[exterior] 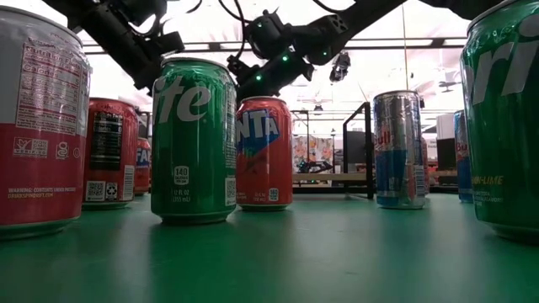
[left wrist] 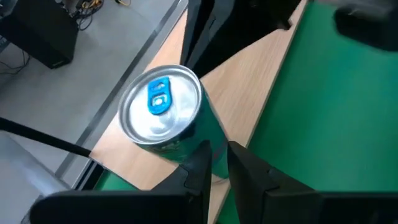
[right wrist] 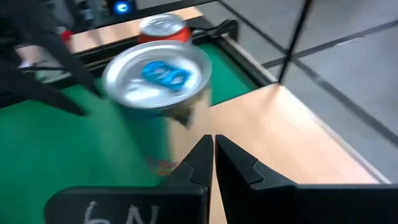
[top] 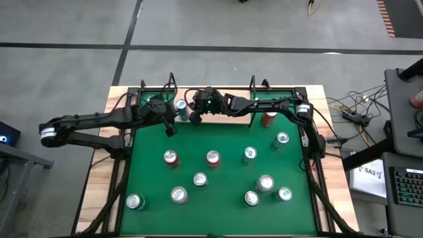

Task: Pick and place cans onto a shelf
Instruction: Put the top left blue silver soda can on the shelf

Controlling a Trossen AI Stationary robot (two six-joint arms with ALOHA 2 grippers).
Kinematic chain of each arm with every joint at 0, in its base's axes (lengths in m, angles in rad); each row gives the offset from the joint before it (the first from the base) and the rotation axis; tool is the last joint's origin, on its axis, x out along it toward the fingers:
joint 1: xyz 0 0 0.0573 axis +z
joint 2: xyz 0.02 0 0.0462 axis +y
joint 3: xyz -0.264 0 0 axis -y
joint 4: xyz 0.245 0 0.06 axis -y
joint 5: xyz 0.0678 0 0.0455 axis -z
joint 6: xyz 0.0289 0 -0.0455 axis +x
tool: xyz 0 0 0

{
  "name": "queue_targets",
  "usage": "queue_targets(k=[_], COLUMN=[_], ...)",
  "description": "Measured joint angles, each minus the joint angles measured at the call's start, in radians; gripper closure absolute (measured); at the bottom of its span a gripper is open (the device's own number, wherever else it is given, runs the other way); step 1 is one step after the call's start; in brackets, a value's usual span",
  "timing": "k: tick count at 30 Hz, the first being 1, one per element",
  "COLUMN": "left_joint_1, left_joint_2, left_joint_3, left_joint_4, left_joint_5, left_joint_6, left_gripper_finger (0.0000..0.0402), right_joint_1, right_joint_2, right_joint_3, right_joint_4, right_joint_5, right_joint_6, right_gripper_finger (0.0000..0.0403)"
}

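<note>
- Cans stand all over the green surface, and one is on the shelf at the far edge.
- One can with a blue tab stands on the left part of the shelf. The left tool is just beside it, on the green side.
- In the left wrist view this blue-tab can is right in front of the left tool. The fingertips are close to its side, but not around it.
- The left tool is almost closed, with just a thin gap. It holds nothing.
- The right tool is over the shelf too, just to the right of the blue-tab can.
- In the right wrist view the right tool is shut tight and holds nothing. The blue-tab can looks blurry there. It is just past the fingertips and a bit to one side.
- A red can stands on the green surface just to the right of the shelf, near the right arm.
- About ten more cans stand apart from each other on the green surface, well away from both tools.
- In the low view a green can and an orange-red can stand close by, with both arms above them.
</note>
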Motion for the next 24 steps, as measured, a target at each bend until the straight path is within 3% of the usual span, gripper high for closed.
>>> queue_targets(k=[24], left_joint_1=[-0.001], left_joint_2=[-0.083], left_joint_3=[0.011], left_joint_4=[-0.004], left_joint_5=[0.008], left_joint_6=[0.034], left_gripper_finger=[0.0365], right_joint_1=[0.040], right_joint_2=[0.000], right_joint_3=[0.000], right_joint_4=[0.019], right_joint_5=[-0.048], right_joint_6=[-0.012], right_gripper_finger=[0.0394])
